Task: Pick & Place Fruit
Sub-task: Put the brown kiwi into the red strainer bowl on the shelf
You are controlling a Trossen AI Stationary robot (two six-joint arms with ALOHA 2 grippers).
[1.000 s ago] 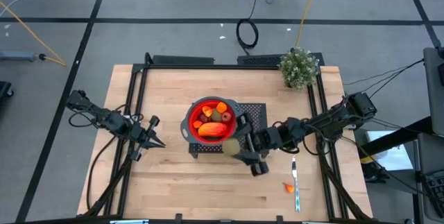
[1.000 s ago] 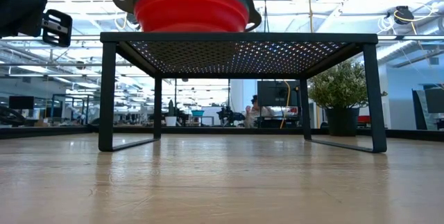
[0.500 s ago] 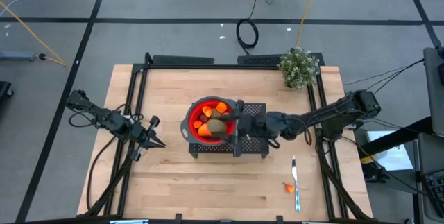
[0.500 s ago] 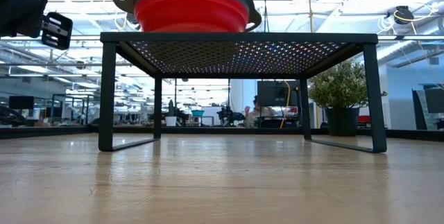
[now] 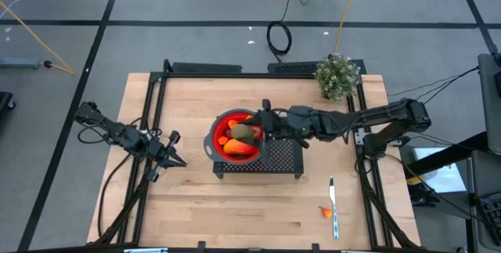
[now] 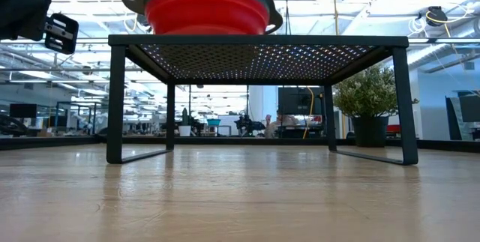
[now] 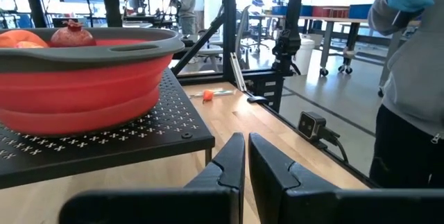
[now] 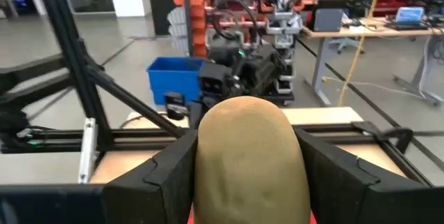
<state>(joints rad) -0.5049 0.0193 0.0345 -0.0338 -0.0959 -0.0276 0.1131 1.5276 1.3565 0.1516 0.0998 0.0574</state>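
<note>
A red bowl (image 5: 227,145) with a grey rim stands on a black perforated rack (image 5: 278,157) in the middle of the table. In it lie a long orange fruit (image 5: 239,148), small orange bits (image 5: 225,139) and a dark red round fruit (image 7: 71,35). My right gripper (image 5: 250,131) reaches in level from the table's right, above the bowl, shut on a brownish-green oval fruit (image 8: 248,156). My left gripper (image 5: 177,157) waits shut over the table's left side, pointing at the rack. My right gripper pinches the brownish-green oval fruit by its two opposite sides (image 8: 205,172) between its two fingers (image 8: 163,179). The fingers come level from the table's right. The fruit fills the gap between them and is lifted clear above the bowl (image 5: 244,132).
A slim utensil (image 5: 333,204) and a small orange bit (image 5: 325,212) lie on the table near its front right. A potted plant (image 5: 338,77) stands at the far right corner. A person stands beyond the table's edge in the left wrist view (image 7: 409,99).
My right gripper has come down from the rack's near right corner and gone toward the table's far left, over the bowl, tipping from pointing down to level. The brownish-green fruit has travelled with it and hangs over the bowl.
</note>
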